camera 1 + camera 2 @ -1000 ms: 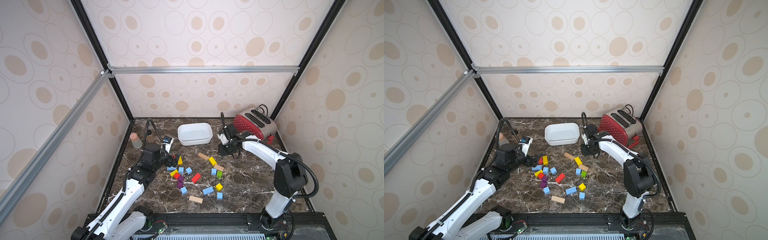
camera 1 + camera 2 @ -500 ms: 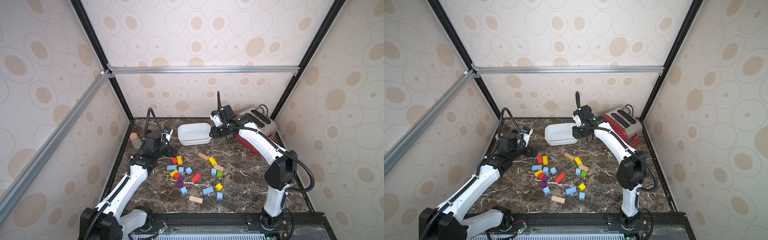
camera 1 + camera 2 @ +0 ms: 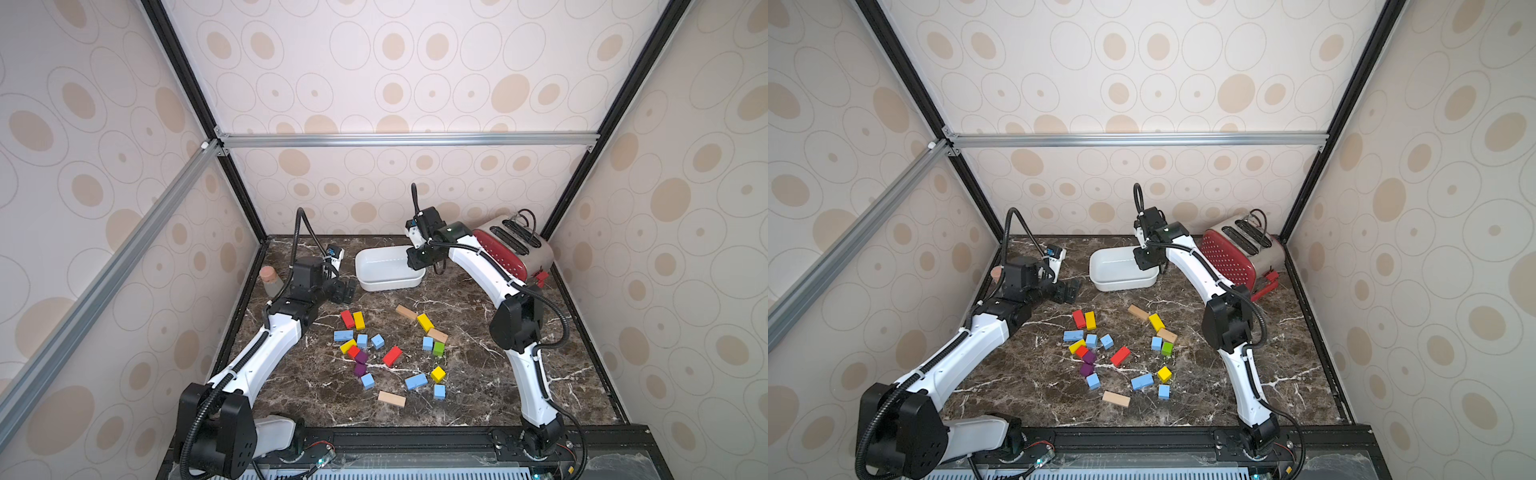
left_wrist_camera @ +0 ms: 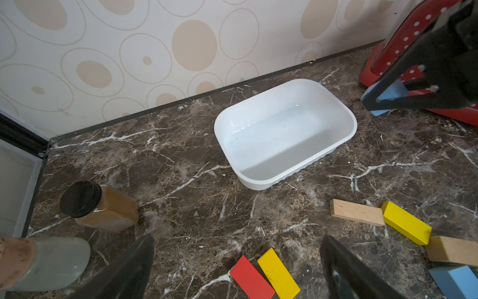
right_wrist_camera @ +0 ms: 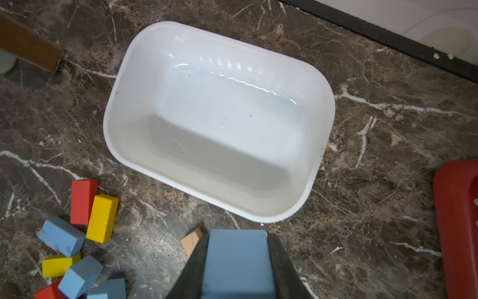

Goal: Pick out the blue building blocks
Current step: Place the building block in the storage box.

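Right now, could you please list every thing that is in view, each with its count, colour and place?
table: 1, dark marble, under everything
blue blocks: 8, light blue, 7 loose in the middle, 1 held
yellow blocks: 4, yellow, in the scatter
red blocks: 3, red, in the scatter
wood blocks: 3, tan, in the scatter
purple blocks: 2, purple, touching, in the scatter
green block: 1, green, in the scatter
tub: 1, white, empty, at the back
toaster: 1, red and silver, back right corner
jar: 1, brown, black lid, back left
bottle: 1, greyish, pinkish cap, back left
left claw: 1, black, open, empty, left of the tub
right claw: 1, black, shut on a blue block, over the tub's edge
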{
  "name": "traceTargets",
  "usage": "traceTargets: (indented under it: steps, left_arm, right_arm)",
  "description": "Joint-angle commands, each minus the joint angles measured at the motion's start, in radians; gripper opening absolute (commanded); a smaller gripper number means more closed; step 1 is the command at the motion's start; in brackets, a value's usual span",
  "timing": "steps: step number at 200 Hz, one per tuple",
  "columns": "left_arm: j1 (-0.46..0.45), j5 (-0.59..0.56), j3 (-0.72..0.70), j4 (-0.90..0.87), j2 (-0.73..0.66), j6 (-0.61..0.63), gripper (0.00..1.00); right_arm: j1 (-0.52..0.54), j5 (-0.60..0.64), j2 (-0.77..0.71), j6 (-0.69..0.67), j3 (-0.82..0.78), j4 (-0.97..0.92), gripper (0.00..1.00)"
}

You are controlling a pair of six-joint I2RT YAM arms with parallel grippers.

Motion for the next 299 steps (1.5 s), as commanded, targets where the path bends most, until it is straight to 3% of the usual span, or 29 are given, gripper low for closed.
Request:
traceTargets:
  steps: [1,120,258,276,299]
  left_arm:
    - [0.007,0.009,-0.011,0.045,0.013,-0.013,0.99]
    - [0.008,0.018,-0.096,0.094,0.026,-0.062,0.99]
    - [0.007,0.012,-0.136,0.060,-0.036,-0.031,1.00]
    - [0.007,0.009,-0.136,0.046,-0.043,-0.024,0.99]
    - [0.008,0.002,-0.141,0.038,-0.059,-0.023,0.99]
  right_arm:
    - [0.008,0.027,0.067,-0.031,0.080,-0.029,0.00]
    - [0.008,0.049,0.287,-0.031,0.191,0.052,0.00]
    - [0.007,0.114,0.262,0.030,0.077,-0.002,0.00]
    - [0.008,0.114,0.251,0.036,0.058,0.002,0.05]
    - [0.008,0.098,0.241,0.039,0.057,0.001,0.19]
